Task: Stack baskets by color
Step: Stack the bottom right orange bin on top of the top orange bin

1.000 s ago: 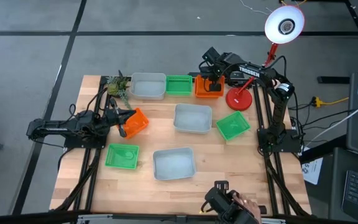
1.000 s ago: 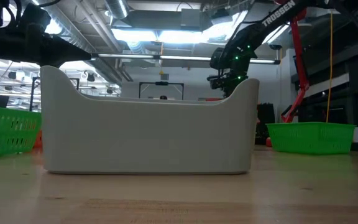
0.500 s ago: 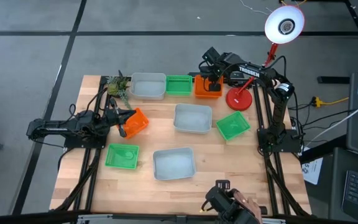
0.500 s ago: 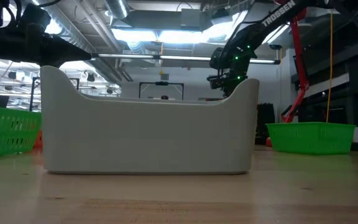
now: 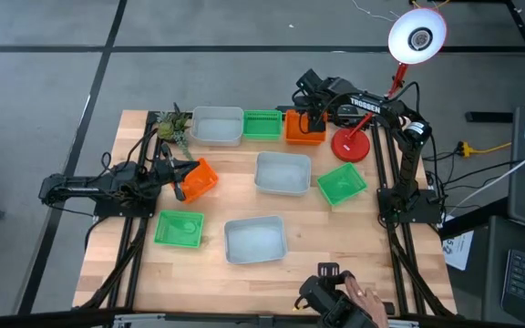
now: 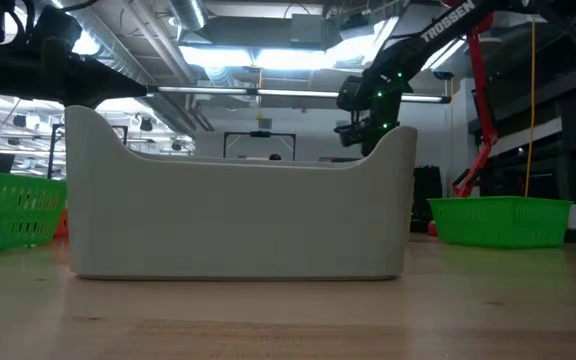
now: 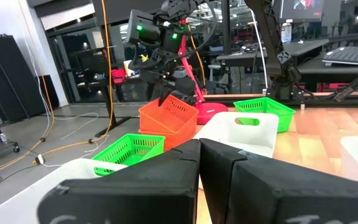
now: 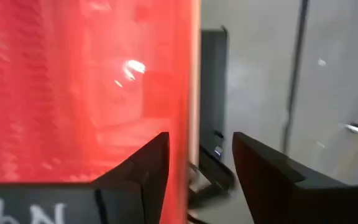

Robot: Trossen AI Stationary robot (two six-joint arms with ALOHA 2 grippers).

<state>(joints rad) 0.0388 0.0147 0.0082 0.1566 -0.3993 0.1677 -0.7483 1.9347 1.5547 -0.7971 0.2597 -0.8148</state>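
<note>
Two orange baskets (image 7: 166,121) sit nested at the table's far edge; the upper one (image 7: 178,109) lies tilted in the lower. My right gripper (image 5: 313,117) (image 7: 165,96) (image 8: 197,140) stands open just above them, pointing steeply down. Another orange basket (image 5: 202,179) lies at the left under my shut left gripper (image 5: 179,182) (image 7: 199,144). Green baskets (image 5: 262,123) (image 5: 342,184) (image 5: 179,228) and grey baskets (image 5: 217,126) (image 5: 283,173) (image 5: 255,240) stand singly on the table. My right gripper has the upper orange basket's wall (image 8: 166,74) in its gap, close to one finger (image 8: 148,165); I cannot tell whether that finger touches it. My left gripper hangs over the left orange basket's edge (image 5: 190,182); I cannot tell whether it touches.
The red lamp base (image 5: 351,146) stands just right of the orange stack, its stem rising to the lamp head (image 5: 417,36). A small plant (image 5: 173,126) sits at the far left corner. A person's hand (image 5: 361,299) holds a dark device at the near edge.
</note>
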